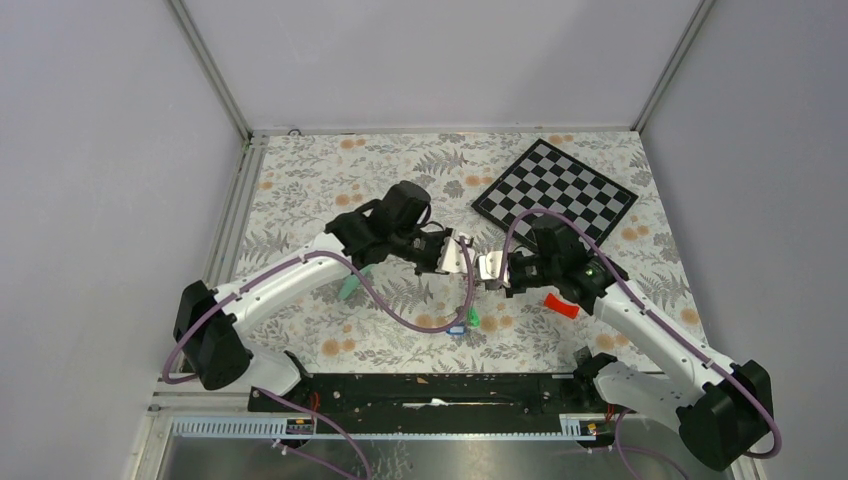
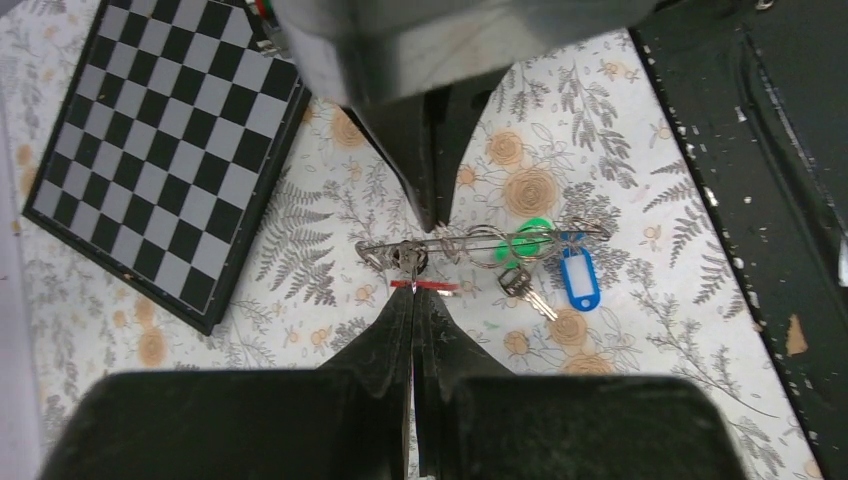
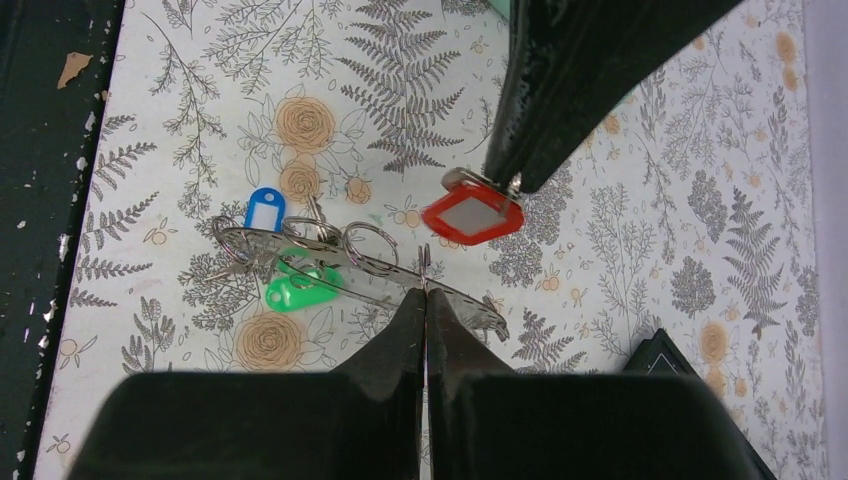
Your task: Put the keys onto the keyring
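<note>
From the top camera I see the left gripper point(image 1: 458, 252) and right gripper point(image 1: 490, 270) almost tip to tip over the middle of the floral tablecloth point(image 1: 300, 180). The metal they share is too fine to read from there. The wrist cameras fill that in.

The right wrist view shows the right gripper's own fingers pressed together on the thin grey metal keyring point(image 3: 350, 268), seen edge-on as a wire line. The left gripper's dark finger comes in from above, with the key with the red oval plastic tag point(image 3: 472, 215) at its tip. In the left wrist view that red tag is only a thin edge between the left jaws, which are pinched shut on it.

The green-tagged key point(image 3: 300, 290) and blue-tagged key point(image 3: 263, 210) hang off the ring by small loops, and the silver key point(image 2: 525, 290) of one of them shows beside the tags.

There is bare cloth on the near side, down to the black base rail point(image 1: 430, 390). The black-and-white chequered board point(image 1: 555, 188) lies just behind the right gripper. A curved red plastic piece point(image 1: 561, 305) sits close against the right arm, and a mint-green tube point(image 1: 350, 288) is partly under the left arm.

The ring's long line runs from the grippers toward the near rail, sloping a little. The tagged keys are at the rail end and the pinched part is at the far end. I can't tell whether it clears the cloth.
</note>
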Controlling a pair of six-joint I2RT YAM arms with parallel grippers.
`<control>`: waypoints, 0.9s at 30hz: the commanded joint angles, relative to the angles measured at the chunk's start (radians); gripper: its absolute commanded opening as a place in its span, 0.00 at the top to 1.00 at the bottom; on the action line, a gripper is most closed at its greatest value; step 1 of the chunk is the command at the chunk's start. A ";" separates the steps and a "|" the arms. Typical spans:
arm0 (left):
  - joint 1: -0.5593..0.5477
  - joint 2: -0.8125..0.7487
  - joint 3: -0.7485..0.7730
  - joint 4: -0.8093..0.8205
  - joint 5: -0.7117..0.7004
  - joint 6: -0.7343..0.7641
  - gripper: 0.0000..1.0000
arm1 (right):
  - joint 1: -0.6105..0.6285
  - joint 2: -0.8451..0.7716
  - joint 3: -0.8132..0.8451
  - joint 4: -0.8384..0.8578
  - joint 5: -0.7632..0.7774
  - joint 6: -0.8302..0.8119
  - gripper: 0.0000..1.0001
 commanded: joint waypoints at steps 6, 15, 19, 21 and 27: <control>-0.021 -0.010 -0.061 0.141 -0.195 0.084 1.00 | 0.011 0.009 0.007 0.044 -0.067 0.027 1.00; -0.031 -0.024 -0.115 0.165 -0.171 0.117 1.00 | 0.009 0.039 0.006 0.070 -0.105 0.085 1.00; -0.034 -0.039 -0.137 0.158 -0.139 0.154 1.00 | 0.006 0.046 0.013 0.075 -0.121 0.105 1.00; -0.033 -0.046 -0.155 0.157 -0.133 0.180 1.00 | 0.003 0.047 0.010 0.083 -0.128 0.115 1.00; -0.017 -0.069 -0.198 0.166 -0.100 0.238 1.00 | -0.013 0.051 0.011 0.096 -0.162 0.141 1.00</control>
